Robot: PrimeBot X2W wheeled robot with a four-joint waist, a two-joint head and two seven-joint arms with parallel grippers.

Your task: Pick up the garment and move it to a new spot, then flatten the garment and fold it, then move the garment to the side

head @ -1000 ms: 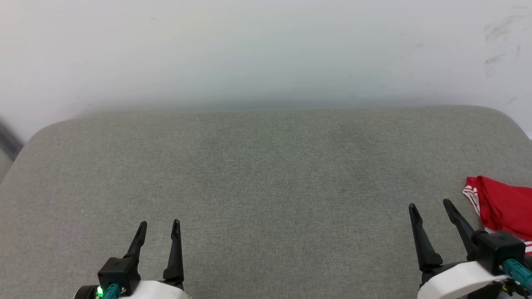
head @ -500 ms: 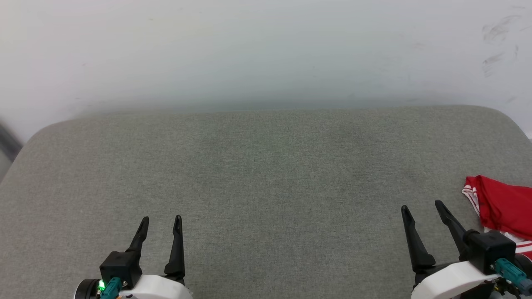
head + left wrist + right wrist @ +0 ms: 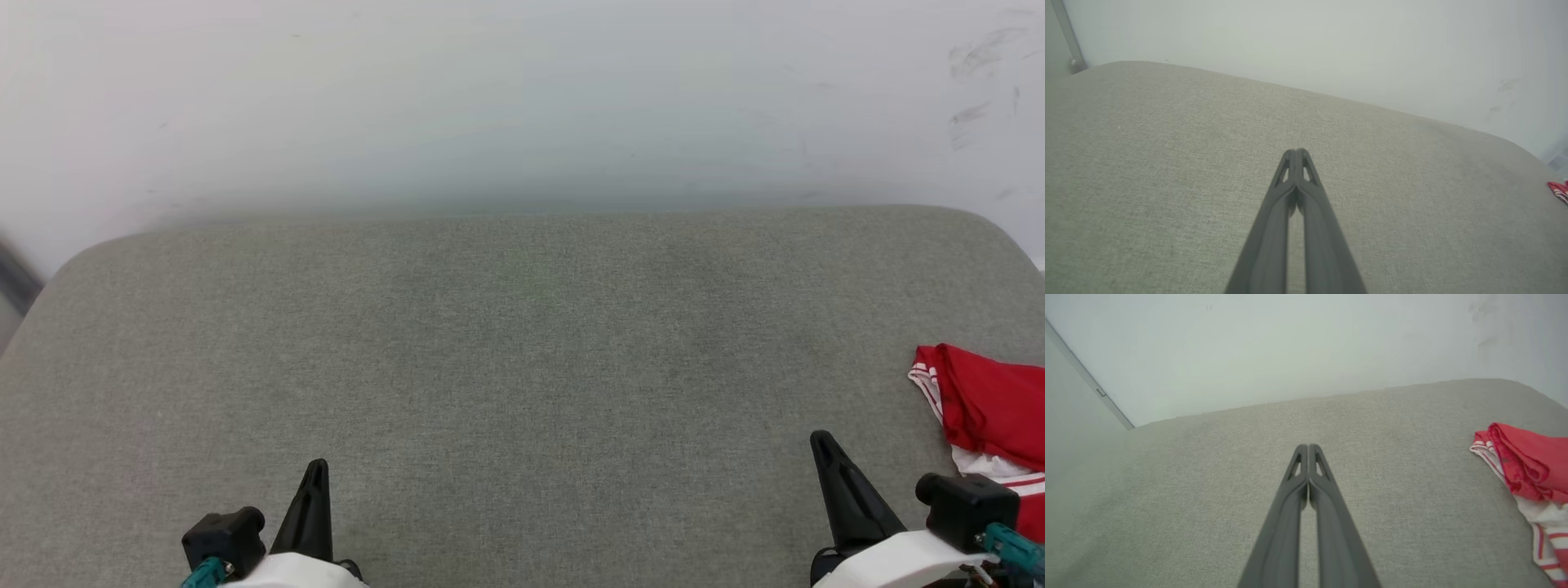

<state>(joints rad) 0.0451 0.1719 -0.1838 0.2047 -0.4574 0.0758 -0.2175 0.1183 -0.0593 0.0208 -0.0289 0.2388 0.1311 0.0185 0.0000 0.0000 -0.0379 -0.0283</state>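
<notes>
- A red jersey garment (image 3: 992,408) with white striped trim lies bunched at the right edge of the grey cushioned surface (image 3: 522,327), its heap running roughly front to back and partly cut off from view.
- The right gripper (image 3: 820,443), closed tight and holding nothing, sits near it; the cloth lies to its right, not touching.
- The left gripper (image 3: 317,467), likewise closed and empty, rests well apart on the opposite side, so the reach likely falls to the right arm.
</notes>
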